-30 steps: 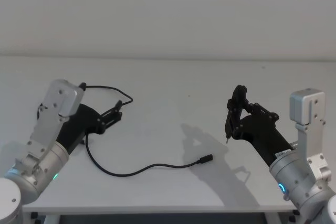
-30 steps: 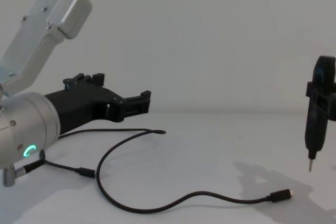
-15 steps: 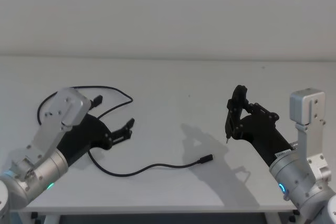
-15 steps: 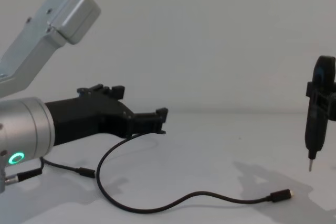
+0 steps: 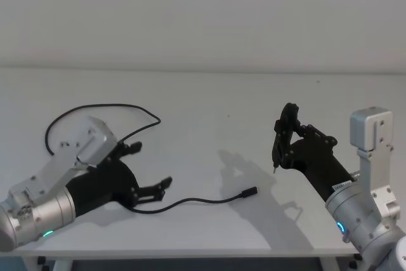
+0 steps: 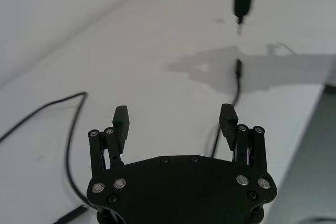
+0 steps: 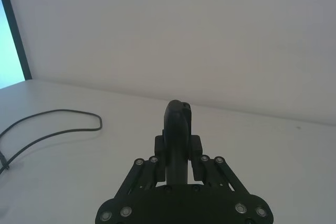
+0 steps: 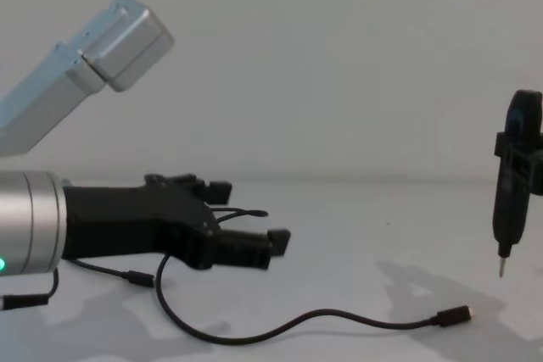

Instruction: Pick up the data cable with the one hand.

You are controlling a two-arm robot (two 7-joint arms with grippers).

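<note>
The data cable is a thin black cord lying on the white table; it loops at the far left and curves to a small plug near the middle. My left gripper, the one hand, hovers low over the cable's near bend, open with nothing between its fingers. The left wrist view shows this gripper with its jaws wide apart, the cable passing by one finger and the plug ahead. From the chest view the gripper is just above the cable. My right gripper is shut on a slim black pointed tool, held upright.
The white table stretches bare to a plain wall behind. The pointed tool hangs above the table on the right, its tip a little beyond the plug. The table's front edge lies close below the cable.
My left arm has swung down and toward the table's front middle, bringing its gripper from the cable's far loop to low over the near bend. The right arm and cable have not moved.
</note>
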